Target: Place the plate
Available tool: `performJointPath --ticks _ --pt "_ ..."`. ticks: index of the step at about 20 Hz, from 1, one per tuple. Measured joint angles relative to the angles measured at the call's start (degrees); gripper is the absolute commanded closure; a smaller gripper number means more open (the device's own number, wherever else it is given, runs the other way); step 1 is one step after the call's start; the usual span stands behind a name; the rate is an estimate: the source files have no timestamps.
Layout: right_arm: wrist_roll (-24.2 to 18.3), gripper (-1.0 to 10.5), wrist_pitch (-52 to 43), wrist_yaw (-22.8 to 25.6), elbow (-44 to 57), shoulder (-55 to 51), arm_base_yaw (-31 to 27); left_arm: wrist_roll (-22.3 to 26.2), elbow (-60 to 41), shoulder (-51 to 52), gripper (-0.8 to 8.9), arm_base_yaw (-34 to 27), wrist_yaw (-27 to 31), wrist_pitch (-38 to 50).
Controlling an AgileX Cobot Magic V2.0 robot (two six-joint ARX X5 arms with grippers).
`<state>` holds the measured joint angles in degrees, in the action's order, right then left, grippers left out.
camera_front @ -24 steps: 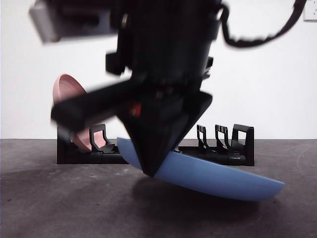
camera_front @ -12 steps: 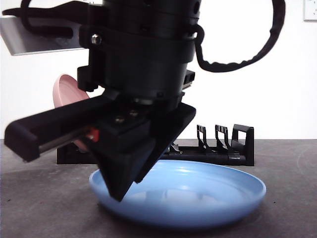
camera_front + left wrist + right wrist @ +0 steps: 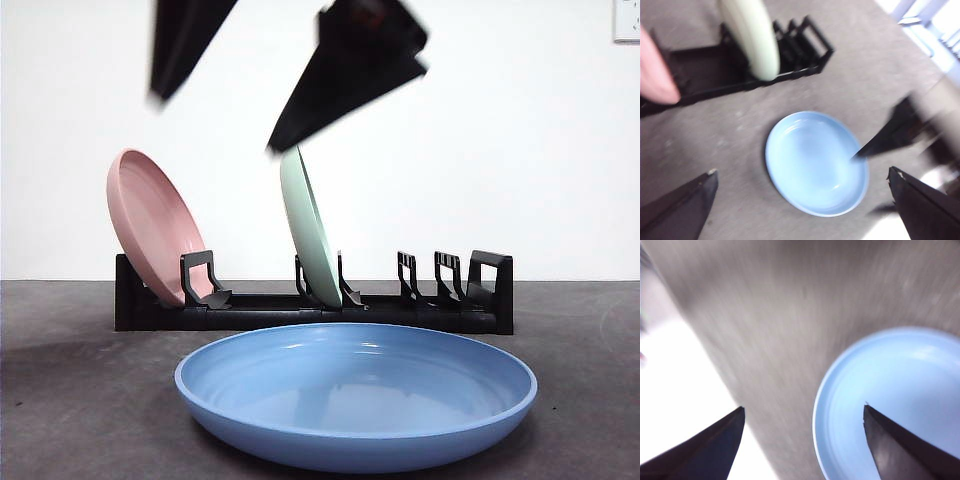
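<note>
**A:** So where are you with the plate (image 3: 355, 405)?

**B:** Looks to me like it's down. The blue one sits flat on the table (image 3: 80, 400), just in front of the rack (image 3: 480, 305), nothing touching it. The rack holds a pink plate (image 3: 150, 225) at one end and a green plate (image 3: 310, 235) near the middle, both on edge.

**A:** And your grippers?

**B:** Both wide open and empty. The left gripper (image 3: 802, 207) hangs high above the blue plate, jaws spread far wider than anything between them. The right gripper (image 3: 802, 442) is up in the air too, one jaw over the plate's rim and the other over bare table. In the front view you only catch two blurry black tips at the top, so I can't tell you from there which arm they belong to.

**A:** Next move?

**B:** If flat on the table is your goal, you just pull both arms clear. If it's meant for a rack slot, you'd need to grab the rim again and tip it upright into a free slot, minding the green plate.
</note>
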<state>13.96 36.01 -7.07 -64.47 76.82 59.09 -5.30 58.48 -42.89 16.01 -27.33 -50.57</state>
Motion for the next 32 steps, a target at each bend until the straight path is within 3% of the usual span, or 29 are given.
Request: performJointPath --ticks 4,7,11,15,19,24,29,32 --pt "-1.2 5.6 0.6 -14.3 0.0 -7.3 -15.4 0.0 0.0 -4.0 2.24 0.0 0.6 0.0" --pt "-3.1 5.6 4.2 -18.6 0.0 -10.7 -26.6 0.0 0.0 -6.9 2.25 0.0 2.0 0.6" --pt "-6.6 5.6 7.1 -29.7 0.0 -14.4 -37.9 -0.9 0.5 -13.4 2.25 0.6 5.3 1.1" --pt "-10.1 5.2 12.3 -32.3 0.1 -19.2 -46.1 -2.2 6.1 -23.4 2.25 2.2 9.8 -1.4" --pt "-11.8 5.1 13.2 -35.2 3.4 -23.3 -50.9 -2.2 17.0 -33.6 2.25 4.9 21.9 -6.6" --pt "-12.1 5.0 13.5 -38.3 9.5 -28.7 -51.6 -1.3 30.5 -46.0 2.26 7.4 39.6 -10.7" --pt "-11.8 5.0 12.4 -39.4 11.5 -31.7 -51.6 1.7 37.0 -55.1 2.72 8.2 53.9 -5.4" --pt "-11.6 5.0 11.3 -39.5 11.5 -31.7 -51.6 2.8 37.0 -58.2 3.19 8.1 57.5 -0.8"
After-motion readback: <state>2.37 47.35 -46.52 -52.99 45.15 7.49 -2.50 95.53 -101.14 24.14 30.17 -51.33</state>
